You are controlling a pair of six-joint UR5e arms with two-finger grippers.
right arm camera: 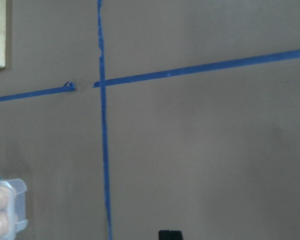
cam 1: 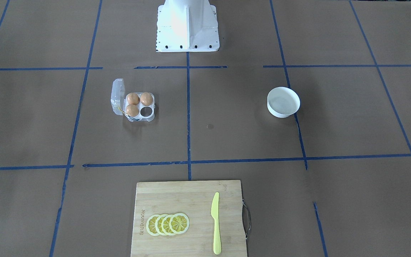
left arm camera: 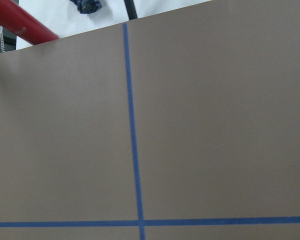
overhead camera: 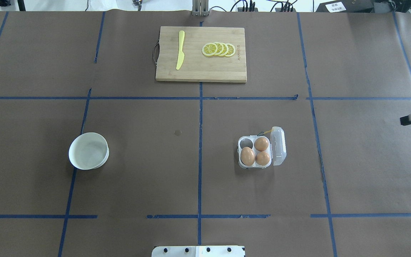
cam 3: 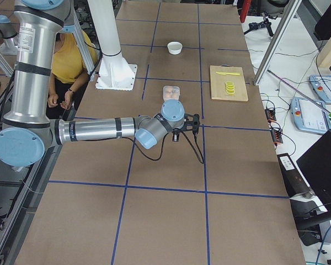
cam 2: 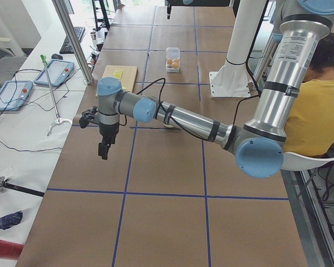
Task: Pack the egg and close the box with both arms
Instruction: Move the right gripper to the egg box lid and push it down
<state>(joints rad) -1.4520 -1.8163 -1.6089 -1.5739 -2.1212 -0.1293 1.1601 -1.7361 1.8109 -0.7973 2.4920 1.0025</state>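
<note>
Front view: the box [cam 1: 147, 112], lid open, sits on the bench [cam 1: 227, 142], three eggs [cam 1: 133, 99] seated, one cell bare. Overhead: right pincer [overhead camera: 407, 119] hangs at the edge, spread unreadable. Left side: left pincer [cam 2: 103, 151], likewise unreadable. Eggs look fragile and slippery, so cradle mid-shell softly.

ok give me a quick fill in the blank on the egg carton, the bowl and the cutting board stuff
1. The small clear plastic four-cell egg carton holds ___ brown eggs.
2. Its hinged clear lid is ___.
3. On the bamboo cutting board, the yellow plastic knife lies beside ___ lemon slices.
4. The round white bowl is ___.

Missing words: three; open; four; empty.
</note>
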